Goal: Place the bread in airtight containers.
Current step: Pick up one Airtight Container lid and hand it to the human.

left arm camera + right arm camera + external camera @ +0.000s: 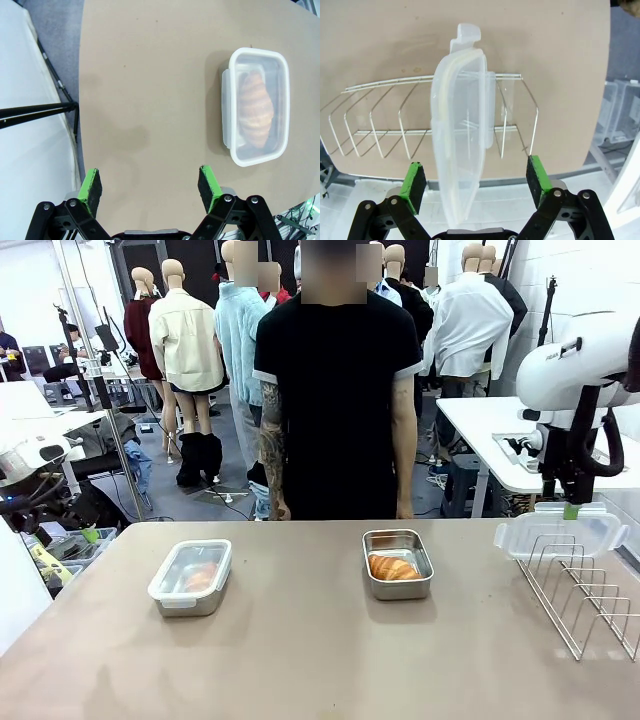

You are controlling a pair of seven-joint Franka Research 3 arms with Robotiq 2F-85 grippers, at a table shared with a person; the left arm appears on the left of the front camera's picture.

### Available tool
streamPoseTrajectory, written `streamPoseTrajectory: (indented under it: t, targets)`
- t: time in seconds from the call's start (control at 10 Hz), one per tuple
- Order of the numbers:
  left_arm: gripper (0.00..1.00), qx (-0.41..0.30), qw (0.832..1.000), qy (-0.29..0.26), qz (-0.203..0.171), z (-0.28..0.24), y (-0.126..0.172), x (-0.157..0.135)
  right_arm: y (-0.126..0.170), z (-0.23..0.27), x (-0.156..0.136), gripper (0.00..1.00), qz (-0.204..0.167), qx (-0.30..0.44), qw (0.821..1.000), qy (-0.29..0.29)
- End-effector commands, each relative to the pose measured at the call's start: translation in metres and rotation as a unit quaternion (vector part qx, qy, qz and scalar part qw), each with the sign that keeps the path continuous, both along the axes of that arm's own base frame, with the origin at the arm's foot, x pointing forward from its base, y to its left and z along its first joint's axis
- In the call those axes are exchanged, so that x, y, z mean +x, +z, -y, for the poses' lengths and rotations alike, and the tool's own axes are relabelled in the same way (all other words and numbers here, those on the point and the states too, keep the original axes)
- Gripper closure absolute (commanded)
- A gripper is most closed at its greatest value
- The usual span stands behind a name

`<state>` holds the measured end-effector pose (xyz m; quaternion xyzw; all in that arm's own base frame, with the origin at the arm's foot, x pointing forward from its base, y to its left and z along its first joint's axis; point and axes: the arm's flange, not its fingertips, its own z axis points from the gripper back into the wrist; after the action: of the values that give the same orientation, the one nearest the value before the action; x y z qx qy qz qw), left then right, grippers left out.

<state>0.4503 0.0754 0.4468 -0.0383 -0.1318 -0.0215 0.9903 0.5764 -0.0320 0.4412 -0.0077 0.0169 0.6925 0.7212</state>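
Note:
Two airtight containers sit on the brown table. The left tin [190, 578] wears a clear lid, and a croissant [200, 576] shows through it. The right tin [397, 563] is uncovered, with a piece of bread [393, 568] inside. My left gripper [150, 187] hangs open over bare table, and the lidded tin [256, 106] lies ahead to its right. A second clear lid [462, 125] stands on edge in the wire rack [385, 135]. My right gripper [475, 177] is open right above it, with the lid's upper edge between the fingers and neither pad touching. From the front, that gripper [570, 502] hovers over the lid [560, 535].
The wire rack [590, 600] takes up the table's right edge. A person [335, 410] stands at the far side, arms down. The table's edge and the floor show at the left of the left wrist view.

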Motion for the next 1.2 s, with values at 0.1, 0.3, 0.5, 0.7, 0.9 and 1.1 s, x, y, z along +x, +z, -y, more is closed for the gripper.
streamPoseTrajectory:
  t: [0.1, 0.3, 0.5, 0.7, 0.9, 1.1]
  targets:
    - [0.00, 0.005, 1.000, 0.008, 0.001, -0.0007, 0.0001, -0.0019, -0.0045, -0.0031, 0.0145, 0.02, -0.015, 0.019, 1.000, 0.019]
    - [0.00, 0.005, 1.000, 0.008, 0.001, -0.0007, 0.0001, -0.0019, -0.0052, -0.0032, 0.0175, 0.40, -0.019, 0.022, 0.999, 0.016]
    - [0.00, 0.005, 1.000, 0.008, 0.001, -0.0007, 0.0001, -0.0019, -0.0060, -0.0027, 0.0167, 0.77, -0.023, 0.023, 0.999, 0.014]
    - [0.00, 0.005, 1.000, 0.008, 0.001, -0.0007, 0.0001, -0.0019, -0.0061, -0.0028, 0.0186, 1.00, -0.029, 0.024, 0.999, 0.015]
    - [0.00, 0.005, 1.000, 0.008, 0.001, -0.0007, 0.0001, -0.0019, -0.0034, -0.0033, 0.0161, 1.00, -0.029, 0.025, 0.999, 0.019]
    - [0.00, 0.005, 1.000, 0.008, 0.001, -0.0007, 0.0001, -0.0019, -0.0023, -0.0049, 0.0149, 1.00, -0.031, 0.018, 0.999, 0.015]
